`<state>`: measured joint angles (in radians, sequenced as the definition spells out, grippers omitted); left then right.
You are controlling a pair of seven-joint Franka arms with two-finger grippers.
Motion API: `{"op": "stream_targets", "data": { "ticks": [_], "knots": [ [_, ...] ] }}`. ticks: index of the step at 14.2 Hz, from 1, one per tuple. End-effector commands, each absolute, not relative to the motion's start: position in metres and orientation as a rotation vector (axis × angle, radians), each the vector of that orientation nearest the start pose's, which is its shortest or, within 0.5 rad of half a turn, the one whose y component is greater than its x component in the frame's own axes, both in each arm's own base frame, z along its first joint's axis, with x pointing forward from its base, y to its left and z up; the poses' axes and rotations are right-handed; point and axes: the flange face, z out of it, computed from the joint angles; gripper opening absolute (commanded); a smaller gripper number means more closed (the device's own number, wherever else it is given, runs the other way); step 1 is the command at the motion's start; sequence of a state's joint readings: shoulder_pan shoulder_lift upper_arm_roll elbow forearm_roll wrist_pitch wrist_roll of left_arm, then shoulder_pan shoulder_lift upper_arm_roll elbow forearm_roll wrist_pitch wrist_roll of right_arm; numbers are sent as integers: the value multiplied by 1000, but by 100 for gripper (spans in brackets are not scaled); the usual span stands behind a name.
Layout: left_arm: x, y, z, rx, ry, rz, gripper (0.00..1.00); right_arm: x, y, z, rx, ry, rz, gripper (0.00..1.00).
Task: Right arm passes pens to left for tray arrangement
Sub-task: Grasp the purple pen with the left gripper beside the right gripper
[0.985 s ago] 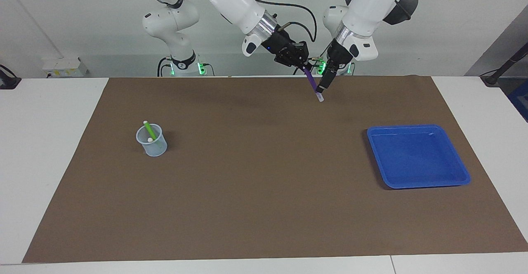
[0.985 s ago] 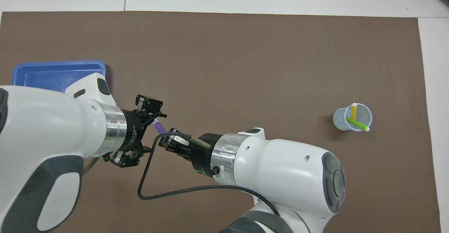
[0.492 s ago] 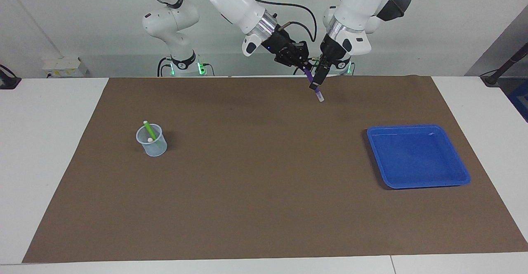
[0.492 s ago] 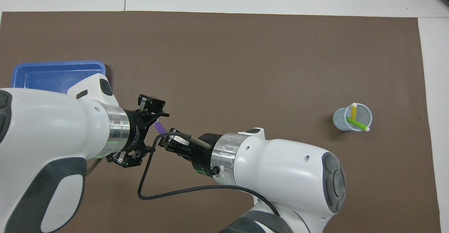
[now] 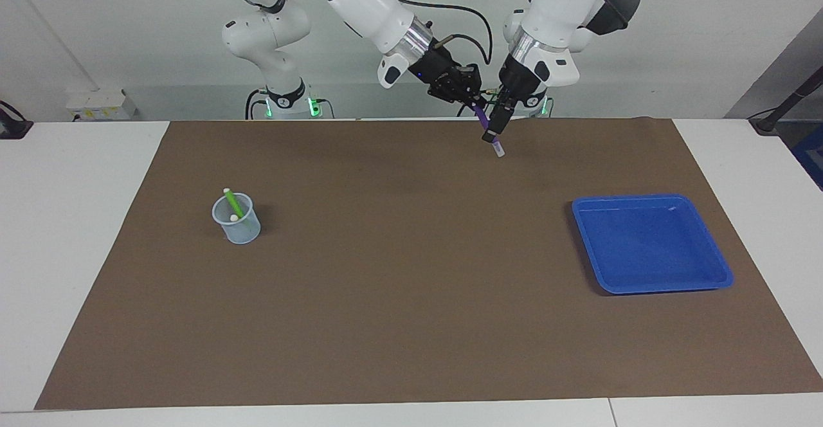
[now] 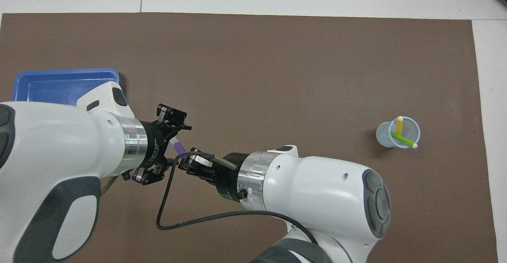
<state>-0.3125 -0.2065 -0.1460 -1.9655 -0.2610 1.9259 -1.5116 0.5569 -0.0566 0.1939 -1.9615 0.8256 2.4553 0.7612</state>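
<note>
Handover is under way above the brown mat (image 5: 398, 272) on the counter: the right gripper (image 5: 472, 100) is clenched on the upper end of the purple pen (image 5: 482, 121), which slants down toward the tray (image 5: 720, 266). The left gripper (image 5: 494, 132) sits at the lower part (whether it has clamped yet, I cannot tell). Yellow and green pens wait in the cup (image 5: 238, 229).

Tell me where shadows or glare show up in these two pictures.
Facing view: the translucent bluish cup and the shallow bright blue tray each cast a short dark shadow on the brown mat; faint glare streaks the tray floor. Overhead view: even light, and the cup's shadow is soft.
</note>
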Motion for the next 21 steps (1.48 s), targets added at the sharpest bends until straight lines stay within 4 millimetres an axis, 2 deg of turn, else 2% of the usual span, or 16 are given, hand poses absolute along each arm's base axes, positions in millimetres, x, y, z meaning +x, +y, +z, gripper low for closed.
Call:
{"op": "stream_targets", "data": {
  "ticks": [1, 3, 9, 13, 14, 16, 21],
  "knots": [
    [446, -247, 566, -2880, -1836, 147, 81, 420, 395, 576, -2205, 591, 150, 0],
    [444, -247, 562, -2880, -1832, 146, 78, 420, 390, 580, -2210, 587, 164, 0],
    [444, -248, 566, -2873, -1831, 157, 76, 420, 390, 581, -2206, 586, 156, 0],
    [444, -251, 579, -2864, -1813, 185, 76, 421, 389, 578, -2211, 579, 147, 0],
    [444, -251, 579, -2864, -1816, 185, 75, 421, 388, 577, -2212, 580, 148, 0],
    [443, -252, 578, -2864, -1813, 186, 66, 421, 389, 578, -2210, 584, 150, 0],
    [443, -251, 578, -2864, -1813, 185, 63, 421, 389, 578, -2209, 587, 151, 0]
  ]
}}
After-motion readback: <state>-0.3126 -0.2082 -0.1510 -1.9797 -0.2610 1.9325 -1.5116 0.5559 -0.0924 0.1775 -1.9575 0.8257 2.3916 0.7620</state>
